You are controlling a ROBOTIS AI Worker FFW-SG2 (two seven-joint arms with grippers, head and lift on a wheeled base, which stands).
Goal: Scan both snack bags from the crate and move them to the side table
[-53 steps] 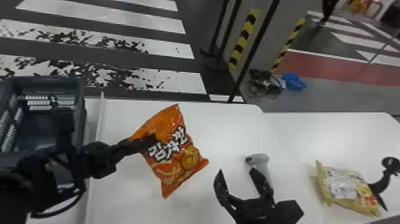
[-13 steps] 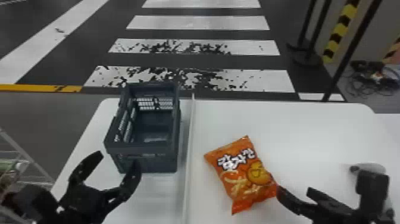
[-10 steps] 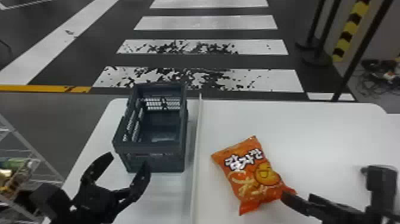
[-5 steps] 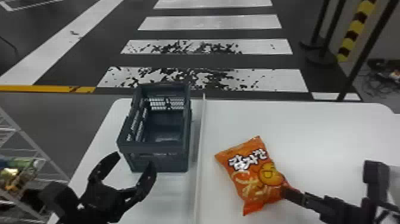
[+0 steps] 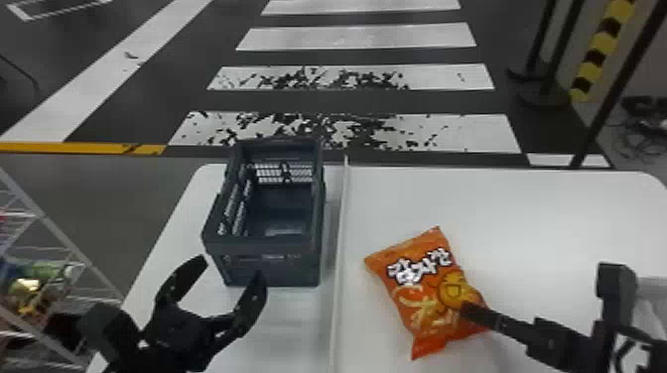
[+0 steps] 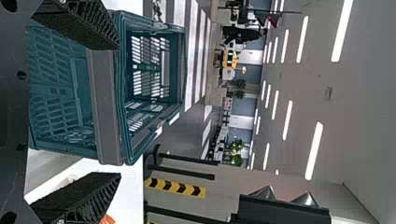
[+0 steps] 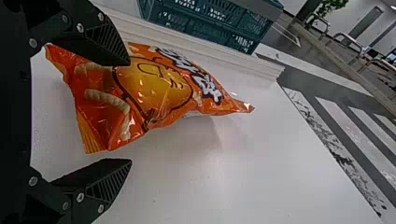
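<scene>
The orange snack bag (image 5: 427,292) lies on the white table, right of the divider. My right gripper (image 5: 469,312) is at the bag's lower right part in the head view. In the right wrist view the fingers of my right gripper (image 7: 130,114) stand open, one over the bag (image 7: 159,88) and the other beside it above the table. The dark crate (image 5: 270,258) stands left of the divider, its visible inside bare. Just in front of it my left gripper (image 5: 231,282) is open; in the left wrist view the crate (image 6: 107,107) rises beyond the left gripper (image 6: 116,109), whose fingers hold nothing.
A raised white divider (image 5: 339,238) runs between the crate and the bag. At the far left stands a wire rack (image 5: 49,243) with packaged goods. Black posts (image 5: 551,59) and a yellow-black striped guard (image 5: 598,54) rise behind the table (image 5: 521,208).
The head view has swung left, away from the yellow bag and scanner seen earlier. The orange bag, held up by my left gripper before, now lies on the table, and my right gripper has come over to it.
</scene>
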